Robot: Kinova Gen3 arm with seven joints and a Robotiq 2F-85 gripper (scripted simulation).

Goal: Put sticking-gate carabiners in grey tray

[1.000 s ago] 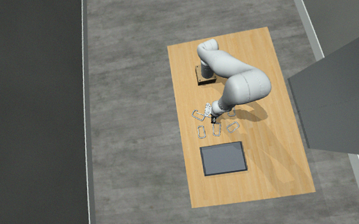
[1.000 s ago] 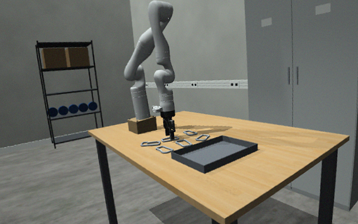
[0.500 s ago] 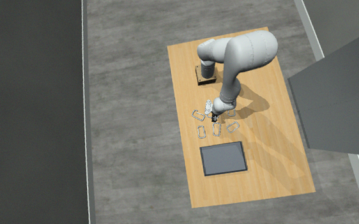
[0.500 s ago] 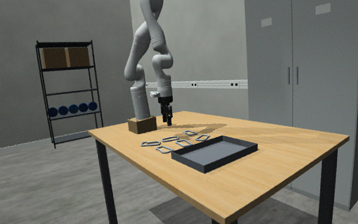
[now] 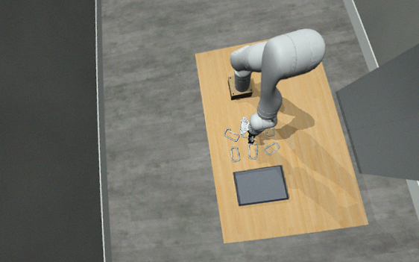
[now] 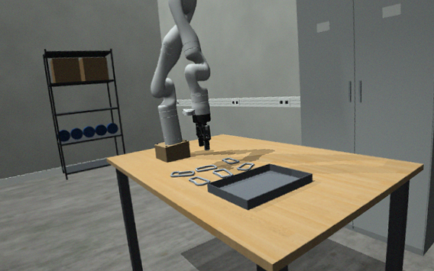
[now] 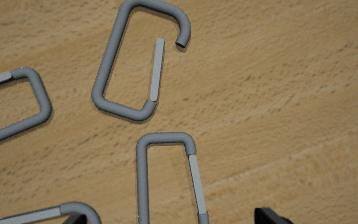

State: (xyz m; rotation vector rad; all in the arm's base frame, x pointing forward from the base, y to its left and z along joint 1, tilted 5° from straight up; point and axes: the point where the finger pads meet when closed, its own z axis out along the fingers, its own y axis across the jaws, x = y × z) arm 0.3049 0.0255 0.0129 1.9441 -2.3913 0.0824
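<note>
Several grey carabiners lie flat on the wooden table point(image 5: 319, 183) point(image 6: 312, 211), between the arm's base and the grey tray point(image 5: 237, 190) point(image 6: 229, 198). In the wrist view, one carabiner point(image 7: 125, 111) has its pale gate swung inward, leaving a gap at the hook end. Just below it another carabiner point(image 7: 165, 137) has its gate closed. Parts of two more show at the left edge point(image 7: 44, 102) and the bottom left point(image 7: 75, 207). My gripper point(image 5: 251, 140) point(image 6: 204, 145) point(image 7: 172, 219) is open and empty, hanging a little above the carabiners. The tray holds nothing.
The arm's brown base block point(image 5: 241, 89) point(image 6: 172, 151) stands at the back of the table. A grey cabinet point(image 6: 374, 88) stands to the right, and a black shelf rack point(image 6: 83, 108) stands at the far left.
</note>
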